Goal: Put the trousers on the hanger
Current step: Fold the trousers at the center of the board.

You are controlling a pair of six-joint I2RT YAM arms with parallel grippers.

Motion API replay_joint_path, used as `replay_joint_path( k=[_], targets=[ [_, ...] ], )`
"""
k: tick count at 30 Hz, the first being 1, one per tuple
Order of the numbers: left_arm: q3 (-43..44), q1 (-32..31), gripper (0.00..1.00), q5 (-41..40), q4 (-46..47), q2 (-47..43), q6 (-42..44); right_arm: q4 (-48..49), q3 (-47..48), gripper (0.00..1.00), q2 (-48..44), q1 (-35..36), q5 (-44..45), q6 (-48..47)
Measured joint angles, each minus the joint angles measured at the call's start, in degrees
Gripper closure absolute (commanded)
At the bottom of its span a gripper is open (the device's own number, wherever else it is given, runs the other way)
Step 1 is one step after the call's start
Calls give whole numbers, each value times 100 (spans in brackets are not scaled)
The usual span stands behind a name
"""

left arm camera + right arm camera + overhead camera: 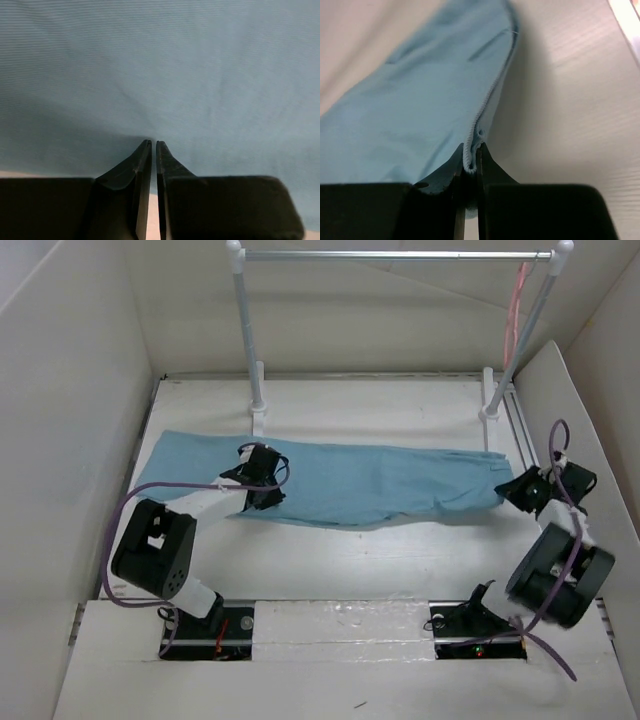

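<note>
**Top external view.** The trousers (370, 485) lie flat and lengthwise across the table (380, 560), in front of the silver rail (390, 255). The hanger (517, 305) hangs at the rail's right end, well apart from the cloth. My left gripper (262, 480) sits on the cloth left of its middle, and my right gripper (522, 490) is at the cloth's right end. Risk, as I judge it: only my right gripper holds the long garment, so a lift now would let the middle sag and drag.

**Left wrist view.** The jaws are drawn to a narrow slit. The fabric lies smooth beyond the fingertips (140, 160), so I read no pinch on the trousers. Risk: a thin bite here may take only the top layer, or slip out under the cloth's weight.

**Right wrist view.** The jaws are clenched on the stitched edge of the trousers, which runs up between the fingertips (490, 167). Risk: the grip is on the very rim, and a sideways pull toward the hanger could peel the edge free and drop that end.
</note>
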Motion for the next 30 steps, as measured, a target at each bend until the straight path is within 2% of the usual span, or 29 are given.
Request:
replay_joint_path(
  k=[5,7,8,10,16,19,25,28,30],
  targets=[
    [-22,-566,96,-87,-20,-570,116,-920,540,100,-2581,1650,688,7],
    [-24,-911,96,-70,26,-726,125,-1283,1056,100,-3150,2140,918,-13],
    [-37,-1064,97,-31,101,-758,125,-1460,1088,100,-3171,2159,999,-20],
    [-133,-1392,96,55,286,-765,101,-1814,1856,100,-3508,2540,1182,-90],
    [-334,-2444,97,282,750,-219,-168,-3117,3200,100,-3425,2868,1558,-409],
    [-289,-2723,98,457,1093,221,-358,-3729,3910,100,-3136,2887,1609,-584],
    [800,-3333,99,848,1519,1353,-627,-4328,5261,100,-2564,3042,1637,-975],
    [1364,-3847,100,1003,1537,1770,-627,-4376,5578,100,-2387,3565,1716,-1073],
    [1320,-4085,99,1099,1471,1668,-579,-4380,5668,100,-2240,4238,1923,-1104]
  ],
)
